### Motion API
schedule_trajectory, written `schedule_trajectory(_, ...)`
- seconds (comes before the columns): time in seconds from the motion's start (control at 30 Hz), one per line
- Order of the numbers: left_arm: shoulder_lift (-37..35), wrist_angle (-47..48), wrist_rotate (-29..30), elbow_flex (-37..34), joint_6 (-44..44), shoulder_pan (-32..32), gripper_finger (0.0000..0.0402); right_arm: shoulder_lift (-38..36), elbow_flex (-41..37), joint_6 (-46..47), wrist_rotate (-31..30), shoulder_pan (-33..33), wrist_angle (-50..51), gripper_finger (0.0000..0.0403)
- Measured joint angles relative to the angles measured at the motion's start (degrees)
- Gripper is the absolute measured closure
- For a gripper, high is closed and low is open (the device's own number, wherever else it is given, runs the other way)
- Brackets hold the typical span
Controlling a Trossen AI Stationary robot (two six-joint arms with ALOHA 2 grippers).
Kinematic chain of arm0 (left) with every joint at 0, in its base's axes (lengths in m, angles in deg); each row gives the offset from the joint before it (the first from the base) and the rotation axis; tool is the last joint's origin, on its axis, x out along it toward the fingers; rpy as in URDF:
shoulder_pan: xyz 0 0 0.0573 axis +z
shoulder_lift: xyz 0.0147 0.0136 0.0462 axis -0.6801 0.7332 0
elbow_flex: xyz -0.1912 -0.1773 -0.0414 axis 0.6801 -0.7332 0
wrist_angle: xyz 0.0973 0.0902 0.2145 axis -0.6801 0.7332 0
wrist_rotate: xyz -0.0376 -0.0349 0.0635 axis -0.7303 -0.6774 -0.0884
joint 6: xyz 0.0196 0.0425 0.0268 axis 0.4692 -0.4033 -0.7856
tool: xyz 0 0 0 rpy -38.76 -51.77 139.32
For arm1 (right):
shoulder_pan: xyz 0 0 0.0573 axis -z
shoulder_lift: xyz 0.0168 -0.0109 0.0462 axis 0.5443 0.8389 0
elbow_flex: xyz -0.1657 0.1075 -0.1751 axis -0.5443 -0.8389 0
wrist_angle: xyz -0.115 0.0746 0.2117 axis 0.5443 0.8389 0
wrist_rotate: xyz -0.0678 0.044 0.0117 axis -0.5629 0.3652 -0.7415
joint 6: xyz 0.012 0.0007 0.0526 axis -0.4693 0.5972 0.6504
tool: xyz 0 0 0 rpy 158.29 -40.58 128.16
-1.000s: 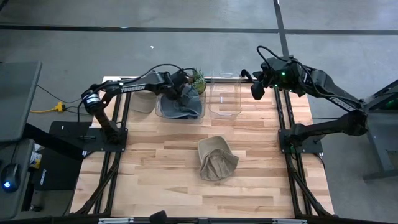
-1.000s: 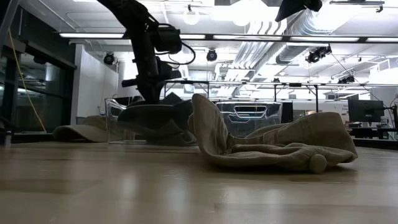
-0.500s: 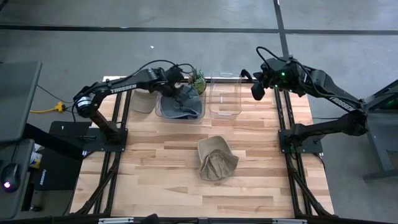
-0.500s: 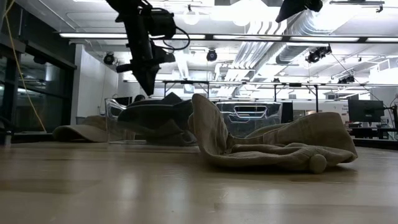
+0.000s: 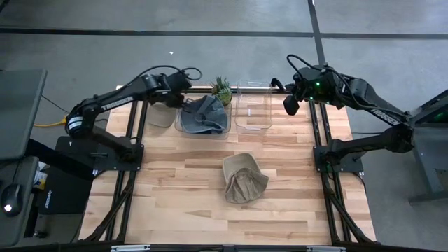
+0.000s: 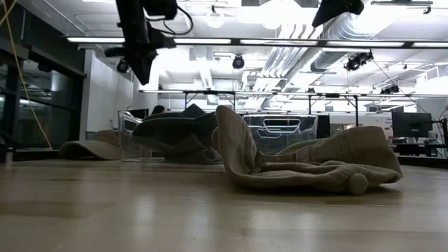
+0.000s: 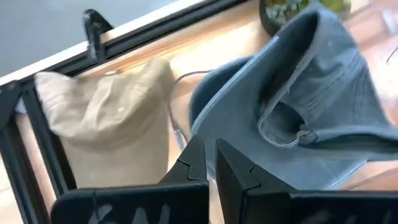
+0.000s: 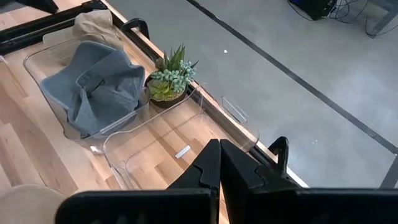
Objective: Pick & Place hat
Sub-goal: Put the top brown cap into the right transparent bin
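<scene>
Denim-blue hat (image 5: 205, 114), soft and crumpled, heaped in clear plastic bin (image 5: 183, 127); rumpled khaki hat (image 5: 243, 179) limp on pale wood table (image 5: 175, 196). Left gripper (image 5: 184, 82) pinched closed, empty, above bin's corner; right gripper (image 5: 288, 105) likewise closed, empty.

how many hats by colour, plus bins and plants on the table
tan hats: 2, one mid-table, one at the back-left corner
blue-grey hats: 1, in the left bin
clear bins: 2
potted plants: 1
total: 6
</scene>
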Motion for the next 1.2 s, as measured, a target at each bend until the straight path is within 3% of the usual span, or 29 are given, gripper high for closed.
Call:
schedule_trajectory(0.53, -8.7, 7.6, 4.4, -1.1, 18.8, -0.1, 0.0401, 0.0, 0.0, -1.1, 0.9, 0.0, 0.0, 0.0403)
schedule_trajectory(0.67, -13.3, 7.0, 4.8, -7.7, 26.5, -1.2, 0.0401, 0.0, 0.0, -1.7, 0.9, 0.0, 0.0, 0.0403)
schedule_trajectory(0.9, -24.1, -3.0, 4.6, -24.5, 47.8, -6.4, 0.0401, 0.0, 0.0, -2.8, 0.9, 0.0, -0.9, 0.0403)
schedule_trajectory(1.2, -32.9, -10.3, 10.9, -36.5, 68.4, -8.2, 0.0401, 0.0, 0.0, -3.2, 1.0, 0.0, -2.3, 0.0403)
